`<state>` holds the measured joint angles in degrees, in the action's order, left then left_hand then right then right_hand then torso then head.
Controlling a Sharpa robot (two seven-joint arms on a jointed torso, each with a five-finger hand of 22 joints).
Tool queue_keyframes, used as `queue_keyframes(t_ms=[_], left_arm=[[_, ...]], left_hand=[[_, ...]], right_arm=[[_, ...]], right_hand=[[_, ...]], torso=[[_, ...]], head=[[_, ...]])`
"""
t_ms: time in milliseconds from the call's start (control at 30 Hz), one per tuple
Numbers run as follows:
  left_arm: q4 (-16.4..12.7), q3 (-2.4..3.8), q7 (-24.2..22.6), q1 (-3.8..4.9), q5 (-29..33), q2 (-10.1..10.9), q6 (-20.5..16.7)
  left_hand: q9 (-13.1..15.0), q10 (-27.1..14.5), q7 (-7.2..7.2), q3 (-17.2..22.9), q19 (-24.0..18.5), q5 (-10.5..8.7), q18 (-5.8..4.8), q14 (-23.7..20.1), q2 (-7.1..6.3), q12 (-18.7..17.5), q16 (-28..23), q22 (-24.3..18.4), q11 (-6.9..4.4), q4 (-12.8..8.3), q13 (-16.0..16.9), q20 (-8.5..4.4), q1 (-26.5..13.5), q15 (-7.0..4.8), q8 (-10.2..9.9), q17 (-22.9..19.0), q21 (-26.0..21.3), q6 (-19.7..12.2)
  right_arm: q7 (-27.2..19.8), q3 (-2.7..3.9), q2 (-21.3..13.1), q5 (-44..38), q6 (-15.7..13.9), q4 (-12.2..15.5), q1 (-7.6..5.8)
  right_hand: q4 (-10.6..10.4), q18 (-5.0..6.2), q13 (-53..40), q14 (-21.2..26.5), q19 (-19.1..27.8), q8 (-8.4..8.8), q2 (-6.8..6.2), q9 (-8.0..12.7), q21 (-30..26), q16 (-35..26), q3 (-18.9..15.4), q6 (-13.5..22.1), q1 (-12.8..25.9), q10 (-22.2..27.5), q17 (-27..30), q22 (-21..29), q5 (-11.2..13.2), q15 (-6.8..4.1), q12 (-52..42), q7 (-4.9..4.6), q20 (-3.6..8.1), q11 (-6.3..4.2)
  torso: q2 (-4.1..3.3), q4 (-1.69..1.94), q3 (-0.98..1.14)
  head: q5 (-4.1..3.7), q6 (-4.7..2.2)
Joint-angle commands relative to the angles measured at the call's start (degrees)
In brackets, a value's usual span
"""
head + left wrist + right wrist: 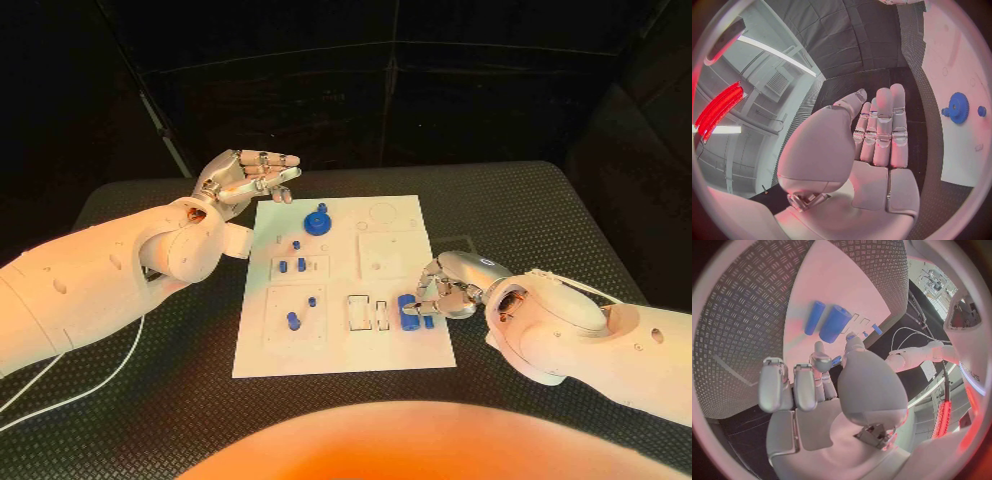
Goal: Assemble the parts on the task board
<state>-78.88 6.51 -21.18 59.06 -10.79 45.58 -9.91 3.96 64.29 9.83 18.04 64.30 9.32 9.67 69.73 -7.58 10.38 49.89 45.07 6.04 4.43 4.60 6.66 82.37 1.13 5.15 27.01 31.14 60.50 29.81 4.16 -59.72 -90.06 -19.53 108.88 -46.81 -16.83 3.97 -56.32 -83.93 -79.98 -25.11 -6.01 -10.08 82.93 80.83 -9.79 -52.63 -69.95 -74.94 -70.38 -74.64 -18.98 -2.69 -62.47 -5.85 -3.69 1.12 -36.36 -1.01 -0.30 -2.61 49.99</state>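
My right hand (450,283), fingers curled with nothing clearly held, hovers beside two blue plastic cylinders (414,312) lying parallel on the white task board (340,355); my open left hand (248,178) is farther.

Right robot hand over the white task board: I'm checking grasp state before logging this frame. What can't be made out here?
- Head view: whether the right robot hand grips the blue cylinders on the white task board; its fingers cover the contact.
- Right wrist view: a small blue piece at the fingertips, mostly hidden by the thumb.
- Left wrist view: the blue toothed gear is near the circle's rim; its seating is unclear.
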Motion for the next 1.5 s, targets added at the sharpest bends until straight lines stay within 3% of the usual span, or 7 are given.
queue_keyframes(t_ms=[33, 400, 633, 967, 1167, 1500], left_arm=[[0.0, 0.05, -0.24, 0.03, 0.23, -0.05, 0.63], [0.0, 0.05, -0.22, -0.14, 0.23, -0.19, 0.69], [-0.17, 0.05, -0.17, -0.17, 0.23, -0.13, 0.69], [-0.25, 0.05, -0.14, -0.19, 0.23, -0.02, 0.74], [-0.3, 0.05, -0.15, -0.19, 0.23, 0.05, 0.74], [-0.37, 0.05, -0.19, -0.27, 0.23, 0.11, 0.75]], left_hand=[[0.01, -0.46, 0.12, -0.33, -0.11, -0.25, 0.76, -0.53, 0.29, 0.15, -0.37, -0.08, 0.01, -0.03, -0.07, 0.3, -0.03, 0.06, -0.17, -0.07, -0.22, -0.34], [0.02, -0.5, 0.1, -0.42, -0.11, -0.25, 0.75, -0.55, 0.33, 0.23, -0.38, -0.12, 0.01, 0.07, -0.06, 0.33, -0.17, 0.09, -0.15, -0.1, -0.28, -0.35], [0.02, -0.5, 0.1, -0.42, -0.11, -0.25, 0.75, -0.55, 0.33, 0.23, -0.38, -0.12, 0.01, 0.07, -0.06, 0.33, -0.17, 0.09, -0.15, -0.1, -0.28, -0.35], [0.02, -0.5, 0.1, -0.42, -0.11, -0.25, 0.75, -0.55, 0.33, 0.23, -0.38, -0.12, 0.01, 0.07, -0.06, 0.33, -0.17, 0.09, -0.15, -0.1, -0.28, -0.35], [0.02, -0.5, 0.1, -0.42, -0.11, -0.25, 0.75, -0.55, 0.33, 0.23, -0.38, -0.12, 0.01, 0.07, -0.06, 0.33, -0.17, 0.09, -0.15, -0.1, -0.28, -0.35], [0.02, -0.53, 0.1, -0.45, -0.11, -0.25, 0.75, -0.55, 0.35, 0.26, -0.38, -0.15, 0.01, 0.09, -0.06, 0.34, -0.21, 0.09, -0.14, -0.11, -0.31, -0.37]], right_arm=[[1.6, 0.02, 0.22, -2.74, 1.73, 0.02, 0.07], [1.77, 0.01, 1.72, -3.85, 2.77, -0.8, 0.93], [1.96, 0.01, 2.75, -4.07, 3.78, -2.24, 1.52], [2.08, 0.0, 4.22, -4.59, 3.87, -3.51, 2.21], [1.66, 0.0, 4.39, -4.75, 0.69, -3.16, 2.5], [-0.97, 0.03, 3.1, -3.43, -9.67, -0.03, 2.59]], right_hand=[[0.0, -0.63, -0.51, -2.97, -0.34, -0.77, 0.25, -0.2, 0.23, 0.41, -0.33, 0.27, 0.5, -0.28, -0.16, -0.12, -0.35, -0.15, -0.51, 0.21, 0.06, -0.03], [0.03, -0.68, -3.08, -3.04, -0.47, -2.16, 0.39, -0.69, 0.39, 0.79, -0.5, 0.14, 0.61, -1.1, -0.91, -0.46, -0.33, -0.28, -2.41, 0.44, 0.13, -0.21], [0.03, -0.71, -4.52, -3.1, -0.51, -2.89, 0.51, -0.96, 0.46, 1.04, -0.52, 0.14, 0.58, -1.61, -1.44, -0.61, -0.37, -0.35, -3.56, 0.57, 0.19, -0.31], [0.13, -0.79, -6.42, -3.22, -0.73, -4.26, 1.69, -1.47, 0.69, 1.51, -0.09, 0.1, -0.55, -2.11, -2.4, -1.1, -0.6, -0.52, -4.94, 0.82, 0.34, -0.54], [0.17, -1.01, -9.12, -3.38, -1.38, -5.47, 3.67, -1.94, 1.2, 2.03, 0.19, -0.52, -1.56, -3.36, -3.47, -2.18, -3.06, -0.79, -7.02, 1.21, 0.55, -0.89], [0.24, -1.32, -13.19, -3.65, -2.28, -5.97, 5.53, -2.31, 1.92, 2.89, 0.28, -1.22, -3.46, -5.33, -5.29, -3.67, -8.96, -1.19, -10.07, 1.68, 0.96, -1.36]], torso=[[-0.01, -0.08, 0.0], [-0.05, 0.05, -0.05], [-0.08, -0.06, -0.07], [-0.04, -0.03, -0.07], [-0.05, -0.07, -0.06], [0.05, -0.1, -0.05]], head=[[-0.01, 0.01], [0.14, 0.01], [0.29, 0.01], [0.33, 0.01], [0.39, 0.01], [0.42, 0.01]])
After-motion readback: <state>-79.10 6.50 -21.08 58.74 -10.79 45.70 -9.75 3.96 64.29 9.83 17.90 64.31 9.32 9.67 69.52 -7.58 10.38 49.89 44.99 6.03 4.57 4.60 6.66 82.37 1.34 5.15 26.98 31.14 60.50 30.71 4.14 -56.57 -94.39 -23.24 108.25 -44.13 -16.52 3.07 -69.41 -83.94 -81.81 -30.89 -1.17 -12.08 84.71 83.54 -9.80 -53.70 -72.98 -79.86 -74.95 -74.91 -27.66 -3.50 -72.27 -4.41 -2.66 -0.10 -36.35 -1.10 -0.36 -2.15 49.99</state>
